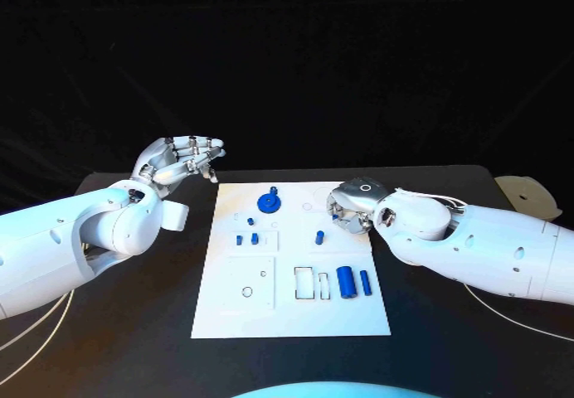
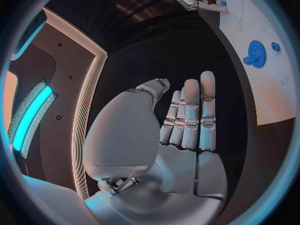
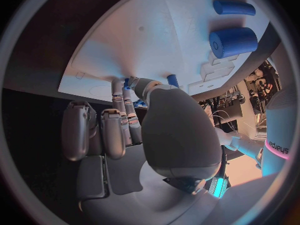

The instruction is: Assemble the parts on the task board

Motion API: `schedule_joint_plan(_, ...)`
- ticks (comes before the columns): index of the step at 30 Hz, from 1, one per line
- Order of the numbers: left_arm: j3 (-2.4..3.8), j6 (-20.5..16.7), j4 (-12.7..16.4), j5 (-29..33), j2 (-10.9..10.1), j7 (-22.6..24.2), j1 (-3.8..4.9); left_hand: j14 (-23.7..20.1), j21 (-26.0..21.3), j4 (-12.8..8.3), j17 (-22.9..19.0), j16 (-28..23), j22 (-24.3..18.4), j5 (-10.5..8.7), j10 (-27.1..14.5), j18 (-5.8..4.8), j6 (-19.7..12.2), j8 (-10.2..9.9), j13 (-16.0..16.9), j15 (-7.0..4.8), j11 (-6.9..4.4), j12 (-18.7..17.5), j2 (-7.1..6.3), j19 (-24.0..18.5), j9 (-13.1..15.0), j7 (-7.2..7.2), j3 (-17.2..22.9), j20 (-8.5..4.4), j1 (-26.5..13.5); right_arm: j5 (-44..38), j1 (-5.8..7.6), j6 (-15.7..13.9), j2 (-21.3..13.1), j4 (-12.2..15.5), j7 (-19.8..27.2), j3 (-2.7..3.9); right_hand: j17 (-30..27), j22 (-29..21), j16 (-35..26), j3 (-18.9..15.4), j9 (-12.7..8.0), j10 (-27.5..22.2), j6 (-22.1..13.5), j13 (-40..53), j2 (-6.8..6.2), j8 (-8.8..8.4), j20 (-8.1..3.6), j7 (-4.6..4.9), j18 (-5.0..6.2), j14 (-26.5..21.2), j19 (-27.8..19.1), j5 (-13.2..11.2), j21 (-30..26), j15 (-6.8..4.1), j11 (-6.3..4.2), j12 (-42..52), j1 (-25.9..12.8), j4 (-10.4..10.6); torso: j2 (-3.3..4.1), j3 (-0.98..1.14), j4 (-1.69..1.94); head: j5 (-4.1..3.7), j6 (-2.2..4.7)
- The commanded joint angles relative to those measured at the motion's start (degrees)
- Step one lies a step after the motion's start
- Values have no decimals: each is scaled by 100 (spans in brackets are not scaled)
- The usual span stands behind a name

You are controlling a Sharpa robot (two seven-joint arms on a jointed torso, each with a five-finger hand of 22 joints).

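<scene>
The white task board point(image 1: 293, 315) lies mid-table. On it stand a blue gear point(image 1: 269, 201), small blue pieces point(image 1: 246, 239), a blue peg point(image 1: 319, 238) and two blue cylinders point(image 1: 354, 282). My right hand point(image 1: 347, 207) hangs over the board's far right part, fingers pointing down at it. In the right wrist view its thumb and fingertips point(image 3: 119, 92) close on a small blue part point(image 3: 128, 82) just above the board, beside the peg point(image 3: 172, 80). My left hand point(image 1: 179, 162) is raised off the board's far left corner, fingers spread and holding nothing; its palm point(image 2: 181, 135) shows bare.
Rectangular recesses point(image 1: 311, 283) and small ring holes point(image 1: 248, 291) mark the board's near half. A pale round object point(image 1: 527, 195) lies at the table's far right edge. Thin cables point(image 1: 36, 332) trail under my left arm.
</scene>
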Motion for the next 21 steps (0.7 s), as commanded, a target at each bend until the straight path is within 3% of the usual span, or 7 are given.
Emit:
schedule_joint_plan(1, 5, -21, 20, 56, 3, 41, 4, -19, -24, 5, -8, -21, -7, 4, -51, 34, -31, -9, 1, 4, -12, 24, 10, 33, -5, -4, 42, -9, 69, -6, -71, 235, 33, 5, 46, -47, 86, 656, 30, 61, 22, 73, 77, -98, 53, 49, -21, -19, -41, 310, 70, -22, 47, -66, -37, -19, -18, -46, 3, -2, -3, -5, -5)
schedule_joint_plan(6, 5, -19, 23, 57, -1, 23, 4, -29, -25, -27, -14, -19, -8, 4, -81, 35, -35, 4, 3, 6, -7, 41, 15, 35, -5, 2, 68, -7, 98, -1, -73, 221, 28, 30, 63, -47, 129, 767, 53, 220, 139, 343, 284, -108, 239, 203, -86, -108, -72, 324, 132, -70, 207, -151, -131, -15, 24, -330, 0, -2, -1, -10, -14)
schedule_joint_plan(11, 5, -11, 25, 57, -1, 13, 4, -31, -25, -36, -16, -19, -8, 4, -87, 36, -35, 8, 4, 7, -5, 46, 13, 36, -5, 4, 75, -6, 105, -19, -76, 177, 29, 47, 65, -47, 134, 822, 56, 346, 231, 496, 324, -117, 339, 282, -121, -133, -88, 328, 158, -50, 281, -181, -164, -54, -12, -505, -2, -2, 3, -5, -21)
schedule_joint_plan(21, 5, 15, 30, 57, -8, -29, 4, -55, -26, -70, -26, -21, -7, 0, -134, 33, -61, 15, 6, 16, 9, 67, -8, 28, -10, 20, 92, -2, 113, -117, -78, 92, 49, 49, -51, -47, 129, 844, 54, 406, 301, 557, 311, -137, 335, 322, -132, -138, -92, 328, 162, -117, 299, -186, -173, -129, -138, -601, 6, -2, -1, 3, -37)
